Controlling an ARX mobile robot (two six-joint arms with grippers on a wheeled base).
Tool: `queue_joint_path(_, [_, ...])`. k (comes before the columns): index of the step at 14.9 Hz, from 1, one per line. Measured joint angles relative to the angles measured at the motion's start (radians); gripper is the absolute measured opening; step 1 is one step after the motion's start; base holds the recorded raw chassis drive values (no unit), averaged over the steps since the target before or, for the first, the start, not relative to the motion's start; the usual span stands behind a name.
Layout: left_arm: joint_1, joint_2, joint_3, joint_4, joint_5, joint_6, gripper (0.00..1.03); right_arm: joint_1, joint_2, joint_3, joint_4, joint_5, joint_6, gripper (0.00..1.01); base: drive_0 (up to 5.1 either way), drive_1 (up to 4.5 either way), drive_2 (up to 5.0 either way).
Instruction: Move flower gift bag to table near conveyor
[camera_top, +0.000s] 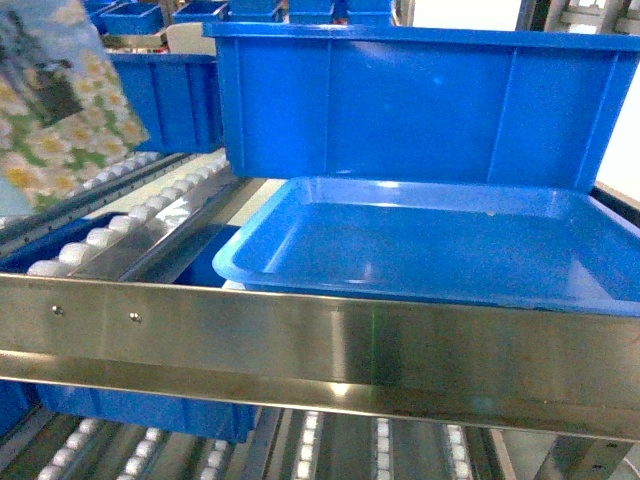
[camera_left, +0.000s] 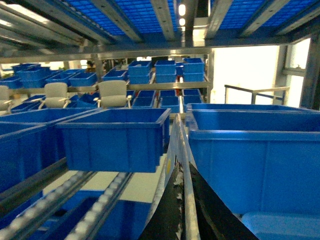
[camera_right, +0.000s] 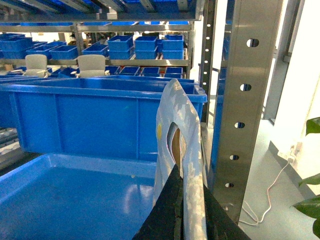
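On the conveyor (camera_top: 130, 225), 1 shallow blue tray (camera_top: 420, 240) sits empty; both jaws pinch flowered paper bags (camera_right: 182, 150).

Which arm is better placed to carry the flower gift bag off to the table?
Left: its end effector already pinches the flower gift bag, lifted clear above the conveyor rollers.

The brushed steel conveyor rail (camera_top: 320, 345) gleams. The shallow blue plastic tray (camera_top: 440, 245) looks glossy. The floral-printed gift bag (camera_top: 60, 110) seems matt paper, though blurred.
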Motion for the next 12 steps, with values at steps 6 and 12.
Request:
queue_joint_path(6, [0.086, -0.271, -0.171, -0.097, 0.016, 0.027, 0.02, 0.0, 0.001, 0.0, 0.0, 0.003, 0.0, 0.02, -2.5, 1.19, 1.2])
queue_joint_path(12, [0.087, -0.269, -0.171, -0.098, 0.012, 0.027, 0.02, 0.0, 0.002, -0.001, -0.001, 0.003, 0.0, 0.02, -4.9, 2.52, 2.5])
